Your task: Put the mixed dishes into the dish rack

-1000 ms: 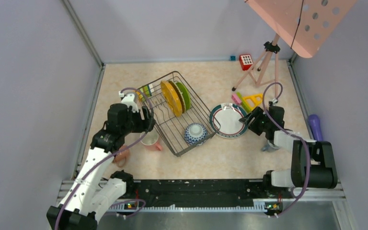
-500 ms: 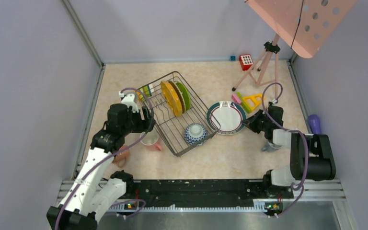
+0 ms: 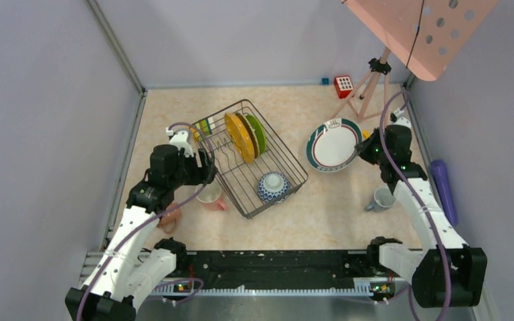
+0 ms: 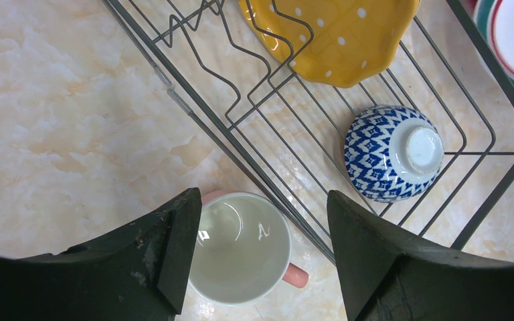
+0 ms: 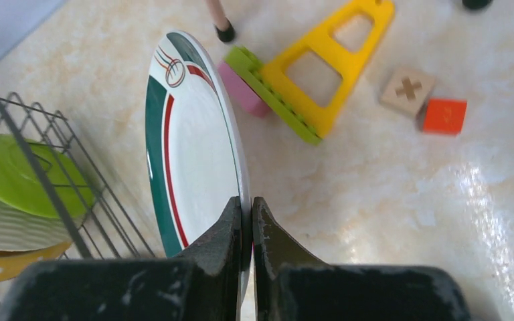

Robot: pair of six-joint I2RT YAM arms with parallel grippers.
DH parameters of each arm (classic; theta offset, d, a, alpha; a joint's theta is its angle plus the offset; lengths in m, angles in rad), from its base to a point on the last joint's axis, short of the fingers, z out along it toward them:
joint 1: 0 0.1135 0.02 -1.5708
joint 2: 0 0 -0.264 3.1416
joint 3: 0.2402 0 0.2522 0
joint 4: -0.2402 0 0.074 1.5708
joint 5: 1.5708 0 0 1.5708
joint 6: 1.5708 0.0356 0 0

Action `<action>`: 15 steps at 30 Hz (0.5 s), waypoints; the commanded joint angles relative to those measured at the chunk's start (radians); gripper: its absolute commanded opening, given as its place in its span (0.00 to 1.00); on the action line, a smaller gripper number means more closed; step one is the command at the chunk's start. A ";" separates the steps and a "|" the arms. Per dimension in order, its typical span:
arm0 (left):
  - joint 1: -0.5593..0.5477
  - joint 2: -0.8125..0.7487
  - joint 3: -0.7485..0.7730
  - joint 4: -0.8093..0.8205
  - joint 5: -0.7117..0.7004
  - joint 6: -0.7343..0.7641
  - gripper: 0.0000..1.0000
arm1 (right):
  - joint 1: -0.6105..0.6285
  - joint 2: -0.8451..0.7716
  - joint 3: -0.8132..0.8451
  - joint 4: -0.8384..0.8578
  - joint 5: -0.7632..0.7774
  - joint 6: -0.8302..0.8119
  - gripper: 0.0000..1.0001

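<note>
Right claw (image 5: 246,221): fingers pressed together on the rim of the white plate with green-red rim (image 5: 194,147), which stands on edge in the grip and appears, in my judgement, to be clear of the desk (image 3: 321,214). The dish rack (image 3: 278,142) lies to this claw's left, beyond the plate and apart from it. Left claw (image 4: 262,231): fingers spread wide, holding nothing, hanging directly above a pink mug (image 4: 241,247) that stands upright on the desk just beside the rack's outer wall. Already loaded: the yellow-orange dotted plate (image 3: 238,137) and the lime green plate (image 3: 258,132), upright in the slots with a third plate between them, and the blue-white patterned bowl (image 3: 273,186), upside down on the rack floor, ahead of the left claw. Outstanding: the white plate, now in hand and needing a free slot; the pink mug below the left claw; a second pink mug (image 3: 169,217), partly hidden behind the left arm; and the grey-blue mug (image 3: 382,198), on the desk behind the right claw, towards its base. Assessment: about half loaded, a fifth item in transit.
</note>
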 commanded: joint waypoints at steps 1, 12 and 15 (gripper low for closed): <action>0.005 -0.013 0.000 0.046 -0.006 0.009 0.74 | 0.086 -0.070 0.192 -0.086 0.137 -0.076 0.00; 0.005 -0.018 0.002 0.047 -0.013 0.011 0.73 | 0.420 0.000 0.516 -0.177 0.383 -0.202 0.00; 0.006 -0.029 0.001 0.046 -0.040 0.009 0.73 | 0.541 0.047 0.594 -0.177 0.451 -0.229 0.00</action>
